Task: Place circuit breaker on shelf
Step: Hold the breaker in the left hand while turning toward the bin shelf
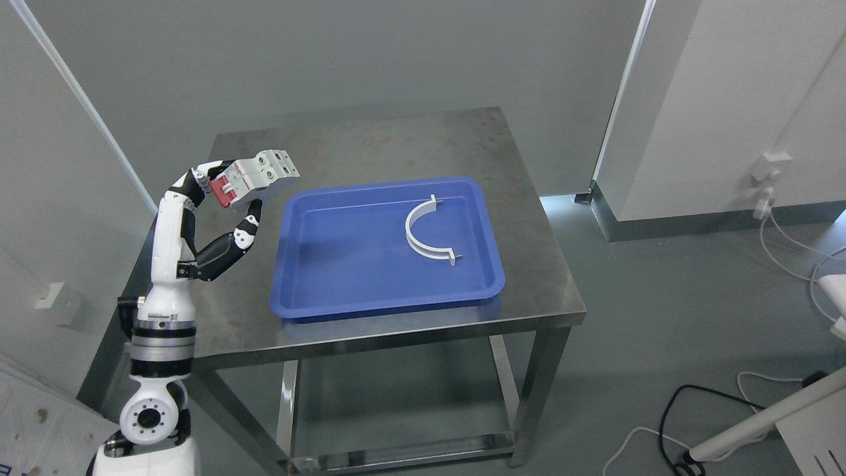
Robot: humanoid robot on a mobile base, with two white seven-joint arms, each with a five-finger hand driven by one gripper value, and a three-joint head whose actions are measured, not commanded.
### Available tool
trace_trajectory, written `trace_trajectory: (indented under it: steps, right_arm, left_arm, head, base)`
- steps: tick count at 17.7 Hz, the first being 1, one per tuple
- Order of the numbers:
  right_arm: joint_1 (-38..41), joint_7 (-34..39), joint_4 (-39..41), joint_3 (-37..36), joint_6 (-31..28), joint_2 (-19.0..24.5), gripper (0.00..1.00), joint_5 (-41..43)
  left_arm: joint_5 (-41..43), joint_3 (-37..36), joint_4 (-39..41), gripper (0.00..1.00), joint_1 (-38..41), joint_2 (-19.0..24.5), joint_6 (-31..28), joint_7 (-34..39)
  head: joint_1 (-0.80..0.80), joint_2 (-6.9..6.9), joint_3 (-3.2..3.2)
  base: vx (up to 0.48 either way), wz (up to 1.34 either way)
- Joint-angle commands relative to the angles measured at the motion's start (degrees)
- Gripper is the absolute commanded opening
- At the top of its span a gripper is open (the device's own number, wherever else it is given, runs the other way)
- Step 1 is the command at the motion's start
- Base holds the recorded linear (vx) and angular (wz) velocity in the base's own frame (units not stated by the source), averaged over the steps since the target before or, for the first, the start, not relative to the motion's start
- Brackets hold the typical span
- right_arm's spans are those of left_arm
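A white circuit breaker (254, 175) with a red switch end is held up in the air by my left hand (228, 198), above the left part of the steel table (370, 145) and just left of the blue tray (330, 277). The fingers (198, 184) curl over its red end and the thumb (246, 228) presses from below. My left arm rises from the lower left corner of the head view. No right hand shows.
The blue tray holds a white half-ring clamp (426, 231). The table has an open lower frame. Cables (687, 423) lie and a white table leg stands on the floor at the lower right. A wall corner (661, 132) stands right.
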State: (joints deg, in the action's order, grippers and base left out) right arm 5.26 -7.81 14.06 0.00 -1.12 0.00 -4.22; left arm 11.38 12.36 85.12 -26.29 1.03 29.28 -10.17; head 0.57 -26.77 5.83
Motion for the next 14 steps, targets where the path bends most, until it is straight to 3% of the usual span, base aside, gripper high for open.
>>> trace_trajectory:
  steps: [1, 14]
  right_arm:
    - [0.0, 0.0, 0.0, 1.1, -3.4, -1.0, 1.00, 0.0]
    - [0.0, 0.0, 0.0, 1.1, -3.4, -1.0, 1.00, 0.0]
  left_arm:
    - [-1.4, 3.0, 4.3, 0.14, 2.0, 0.0, 0.0, -0.5]
    - [-1.5, 2.3, 4.1, 0.14, 1.9, 0.0, -0.3, -1.7]
  head:
    - [0.00, 0.00, 0.00]
    - [0.00, 0.00, 0.00]
  base:
    - [-0.203, 0.03]
    - [-0.169, -0.11]
